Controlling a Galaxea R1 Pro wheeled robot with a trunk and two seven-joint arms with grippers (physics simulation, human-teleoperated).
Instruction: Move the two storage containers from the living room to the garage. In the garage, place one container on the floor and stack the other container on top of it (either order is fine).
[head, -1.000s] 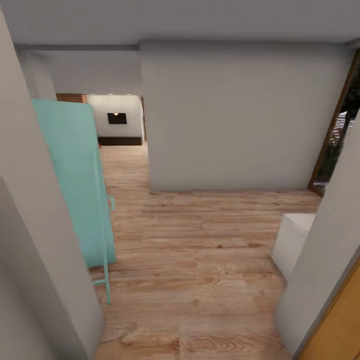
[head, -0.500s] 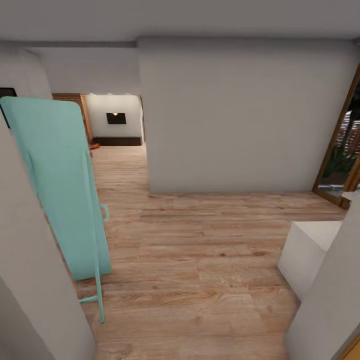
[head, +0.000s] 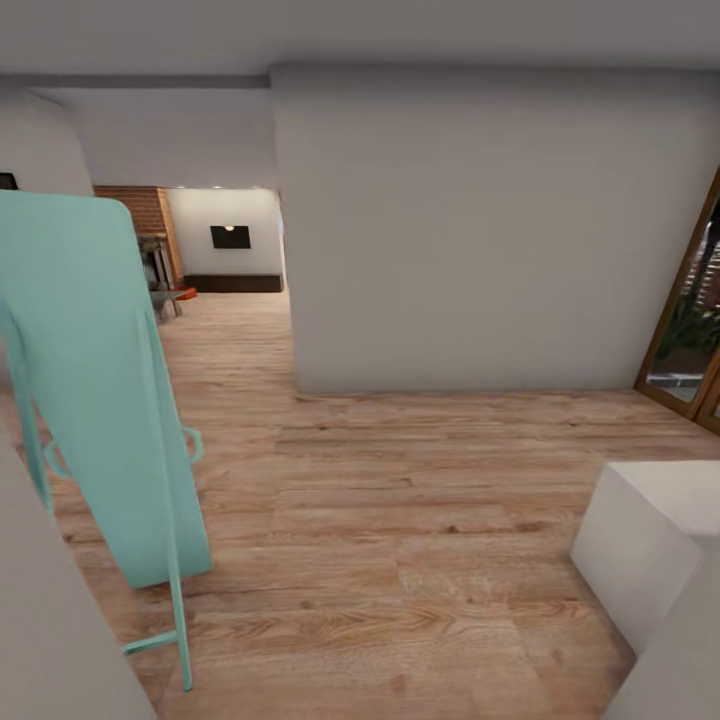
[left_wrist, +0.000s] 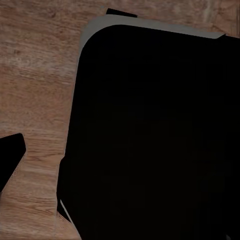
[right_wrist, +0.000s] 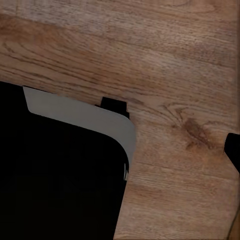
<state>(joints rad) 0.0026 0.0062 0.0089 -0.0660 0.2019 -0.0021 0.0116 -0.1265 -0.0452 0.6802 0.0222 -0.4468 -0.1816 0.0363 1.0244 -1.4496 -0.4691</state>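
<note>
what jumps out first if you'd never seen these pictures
The tall mint-green leaning board on thin legs at the head view's left stands out against the light wood-plank floor. Ahead a big pale grey wall blocks the middle, and left of it a passage leads to a far room with a red-brick fireplace and a black wall TV. A white block sits low right.

My view holds its heading as I roll on: the brick fireplace (head: 140, 215) now shows past the teal panel (head: 90, 380), and the white block (head: 650, 540) looms larger.
</note>
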